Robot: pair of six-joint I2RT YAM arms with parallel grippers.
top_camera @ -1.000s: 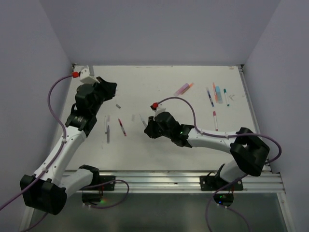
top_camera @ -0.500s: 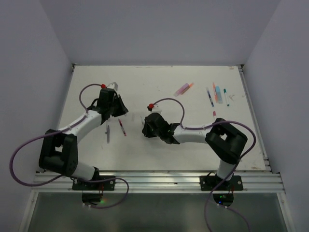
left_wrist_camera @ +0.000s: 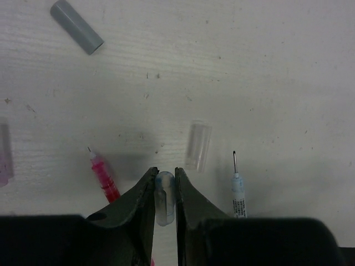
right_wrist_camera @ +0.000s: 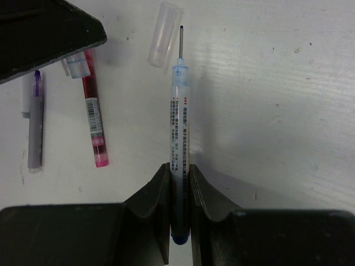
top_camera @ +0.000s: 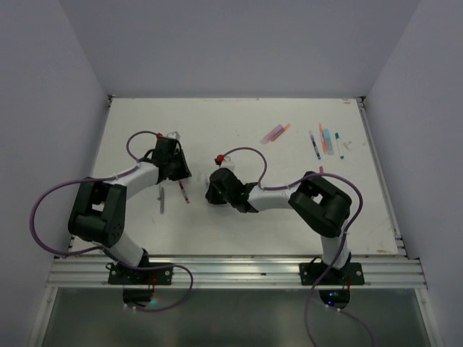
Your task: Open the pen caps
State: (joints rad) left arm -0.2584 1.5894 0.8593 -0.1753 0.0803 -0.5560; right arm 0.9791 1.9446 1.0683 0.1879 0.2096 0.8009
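Caps, part done: my left tool (left_wrist_camera: 165, 174) pinches a pale cap (left_wrist_camera: 165, 198) just beside the bared red pen (left_wrist_camera: 104, 178), my right tool (right_wrist_camera: 179, 169) clamps the uncapped white-bodied pen (right_wrist_camera: 179, 138) near it, a clear cap (left_wrist_camera: 198, 146) and a grey cap (left_wrist_camera: 76, 34) lie loose beyond it, and the far pens (top_camera: 324, 139), I judge, are not yet opened.

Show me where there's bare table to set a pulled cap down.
Bare: the far strip of the table between the left gripper and the pink and orange pens, and the near strip along the rail. Crowded: between the left gripper and the right gripper, with the red pen, grey pen and loose caps; also the far-right pen row.
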